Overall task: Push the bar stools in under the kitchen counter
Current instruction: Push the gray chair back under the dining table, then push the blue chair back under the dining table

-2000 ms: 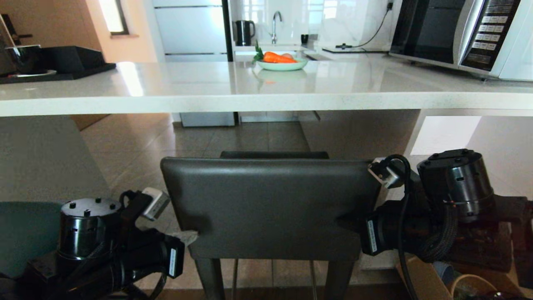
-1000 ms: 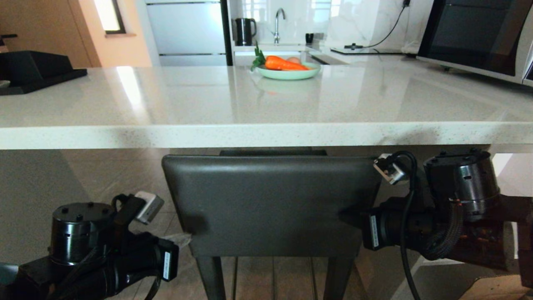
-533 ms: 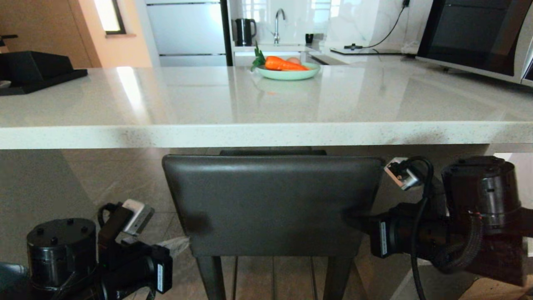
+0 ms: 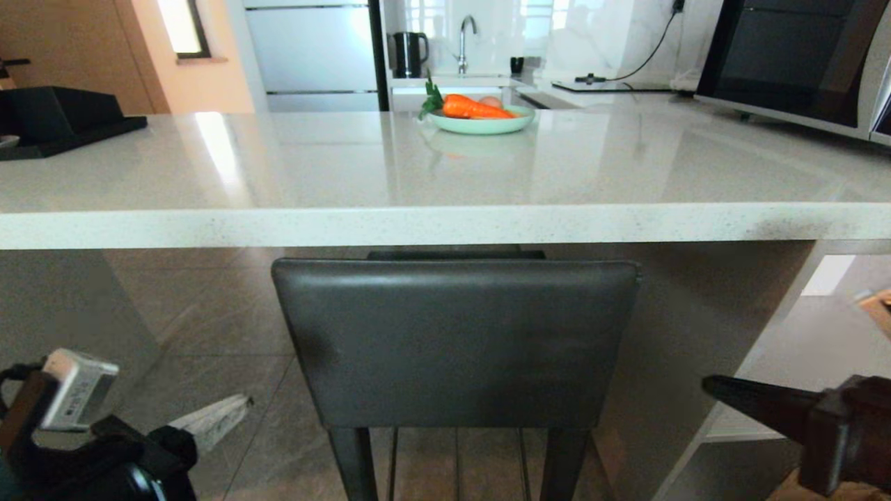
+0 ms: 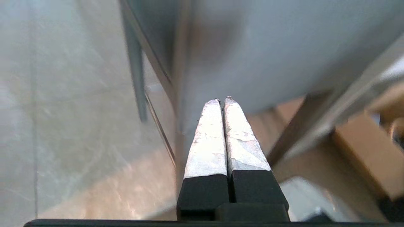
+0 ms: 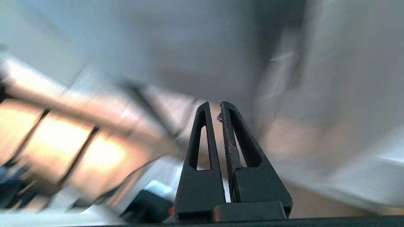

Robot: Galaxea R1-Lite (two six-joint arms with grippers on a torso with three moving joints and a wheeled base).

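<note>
Grey stool (image 4: pixel 452 341) sits at twelve o'clock under the counter (image 4: pixel 418 226); I see both grippers, left (image 4: pixel 230 407) and right (image 4: pixel 710 385), pressed together, clear of it.

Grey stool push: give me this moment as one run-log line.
grey stool: back just under counter edge | left gripper: shut, off stool | right gripper: shut, off stool | phase: stool pushed in, arms withdrawing

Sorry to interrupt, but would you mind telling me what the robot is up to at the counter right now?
It is tucking bar stools under the kitchen counter. The dark grey stool now sits with its backrest just below the counter edge. Both arms have pulled back from it: the left end effector is low at the left, fingers shut and empty, and the right end effector is low at the right, also closed on nothing. A plate of carrots sits on the counter.
</note>
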